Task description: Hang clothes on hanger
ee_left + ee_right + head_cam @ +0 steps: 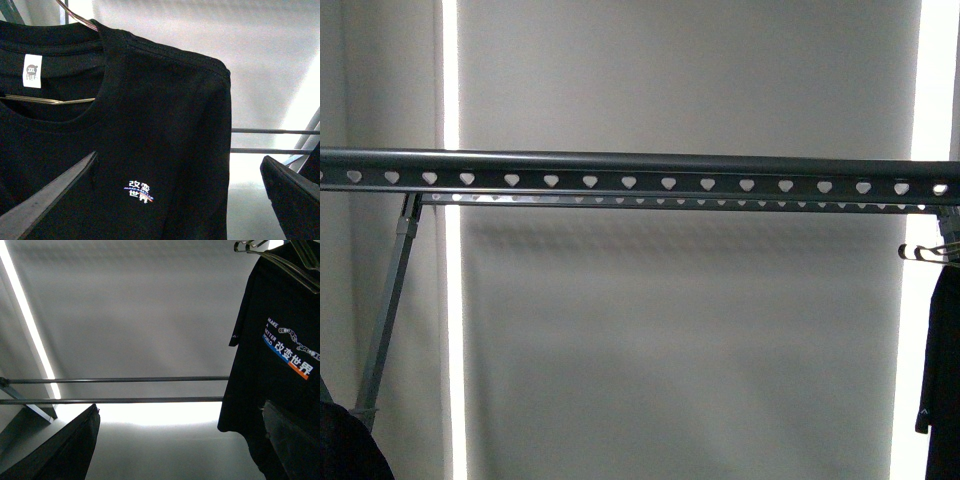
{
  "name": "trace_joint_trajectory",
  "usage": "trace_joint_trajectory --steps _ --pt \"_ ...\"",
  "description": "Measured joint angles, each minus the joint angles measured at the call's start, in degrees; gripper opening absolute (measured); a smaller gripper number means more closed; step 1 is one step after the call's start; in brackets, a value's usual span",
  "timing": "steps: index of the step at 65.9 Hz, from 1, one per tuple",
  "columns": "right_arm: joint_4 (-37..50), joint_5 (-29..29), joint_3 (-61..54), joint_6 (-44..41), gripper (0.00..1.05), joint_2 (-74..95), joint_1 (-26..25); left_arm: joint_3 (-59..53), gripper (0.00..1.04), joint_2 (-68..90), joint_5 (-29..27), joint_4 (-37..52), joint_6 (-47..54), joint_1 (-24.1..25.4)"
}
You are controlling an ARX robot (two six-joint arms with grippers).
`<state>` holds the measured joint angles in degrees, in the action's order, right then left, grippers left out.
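Two grippers, both spread wide, holding nothing: the left gripper faces one black T-shirt on one hanger; the right gripper faces two bars.

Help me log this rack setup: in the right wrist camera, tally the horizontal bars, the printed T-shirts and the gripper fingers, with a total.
Horizontal bars: 2
Printed black T-shirts: 1
Right gripper fingers: 2
Total: 5
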<state>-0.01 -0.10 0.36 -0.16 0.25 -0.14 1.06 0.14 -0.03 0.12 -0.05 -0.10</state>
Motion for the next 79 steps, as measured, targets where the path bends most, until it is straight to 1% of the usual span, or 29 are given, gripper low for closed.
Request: trace_joint_trajectory --steps 51,52,55,57,60,65,69,72,75,79 --pt "0.0 0.0 0.0 0.0 0.97 0.0 0.0 0.0 0.98 0.0 0.0 0.0 0.0 0.0" --pt "0.0 0.0 0.0 0.0 0.97 0.0 0.0 0.0 0.98 0.0 0.2 0.0 0.0 0.0" --pt "0.0 0.0 0.0 0.0 0.97 0.0 0.0 0.7 0.98 1.5 3.2 -2.4 0.0 0.6" --pt "0.0 0.0 0.0 0.0 0.97 0.0 0.0 1.0 0.98 2.8 3.0 -3.0 0.2 0.5" --pt "0.0 -0.1 0.0 0.0 0.97 0.0 0.0 1.6 0.98 6.1 0.7 -2.6 0.2 -0.7" --pt "0.0 0.0 0.0 0.0 0.97 0.0 0.0 3.8 0.98 11.7 -5.8 0.3 0.0 -4.3" --pt "0.0 0.0 0.0 0.0 0.97 0.0 0.0 8.3 0.98 18.6 -14.4 5.9 -0.4 -9.9" --pt "0.0 0.0 0.0 0.0 0.97 0.0 0.0 12.9 0.98 24.2 -19.8 8.7 -1.6 -13.0" --pt "0.0 0.0 0.0 0.0 0.97 0.0 0.0 16.9 0.98 29.5 -24.4 10.1 -2.7 -14.3" --pt "0.0 0.0 0.0 0.0 0.97 0.0 0.0 22.4 0.98 37.2 -30.1 10.0 -5.9 -14.7"
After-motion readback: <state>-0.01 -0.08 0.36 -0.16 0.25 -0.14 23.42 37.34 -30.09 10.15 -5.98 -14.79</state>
